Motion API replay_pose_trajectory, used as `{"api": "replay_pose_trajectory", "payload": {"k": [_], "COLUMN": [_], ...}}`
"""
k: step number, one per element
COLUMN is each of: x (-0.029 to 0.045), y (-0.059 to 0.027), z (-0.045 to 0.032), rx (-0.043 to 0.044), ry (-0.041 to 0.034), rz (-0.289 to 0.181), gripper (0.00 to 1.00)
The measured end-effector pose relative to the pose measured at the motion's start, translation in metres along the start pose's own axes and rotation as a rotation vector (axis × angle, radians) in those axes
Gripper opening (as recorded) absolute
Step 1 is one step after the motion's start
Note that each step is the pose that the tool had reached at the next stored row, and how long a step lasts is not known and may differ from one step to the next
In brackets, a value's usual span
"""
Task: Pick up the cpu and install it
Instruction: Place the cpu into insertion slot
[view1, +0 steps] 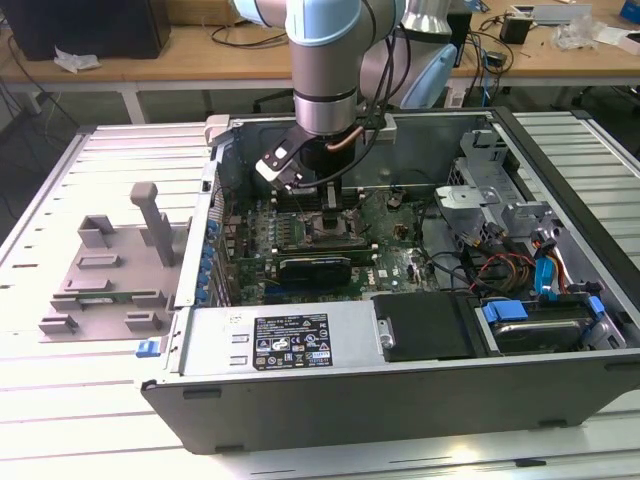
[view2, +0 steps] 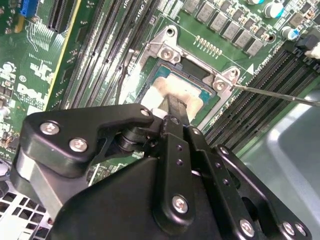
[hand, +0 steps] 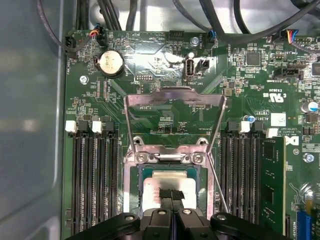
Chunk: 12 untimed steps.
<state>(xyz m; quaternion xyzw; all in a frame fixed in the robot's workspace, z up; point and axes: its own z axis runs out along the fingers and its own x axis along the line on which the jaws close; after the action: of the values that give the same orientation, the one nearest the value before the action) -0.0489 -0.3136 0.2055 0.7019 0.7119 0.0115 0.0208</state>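
The cpu (hand: 156, 186), a flat square chip with a pale silver top, lies flat inside the dark socket frame (hand: 167, 156) on the green motherboard. In the second wrist view the cpu (view2: 177, 89) sits between the frame's two screwed corners. My gripper (hand: 170, 194) hangs directly over the chip's middle, its two black fingers pressed together, tips at or just above the metal top (view2: 169, 104). Nothing is between the fingers. The socket's metal bracket (hand: 172, 97) stands swung open beyond the chip. In the exterior view the gripper (view1: 325, 200) reaches down into the open computer case (view1: 400, 390).
A thin lever rod (hand: 218, 185) runs along one side of the socket. Memory slots (hand: 92, 180) flank it on both sides, with a memory stick (hand: 272, 185) further out. Cables cross above the board. A grey fixture plate (view1: 110, 280) lies on the table at the exterior view's left.
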Motion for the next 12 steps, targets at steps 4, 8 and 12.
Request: {"api": "replay_pose_trajectory", "payload": {"k": [4,8,12], "x": [-0.0001,0.0000,0.0000], "y": [-0.0001,-0.0001,-0.0001], "z": [0.0015,0.0021,0.0024], "rx": [0.0004,0.0001,0.0000], "ry": [-0.0004,0.0003,0.0024], "rz": [0.000,0.000,0.000], "gripper": [0.11,0.11,0.11]}}
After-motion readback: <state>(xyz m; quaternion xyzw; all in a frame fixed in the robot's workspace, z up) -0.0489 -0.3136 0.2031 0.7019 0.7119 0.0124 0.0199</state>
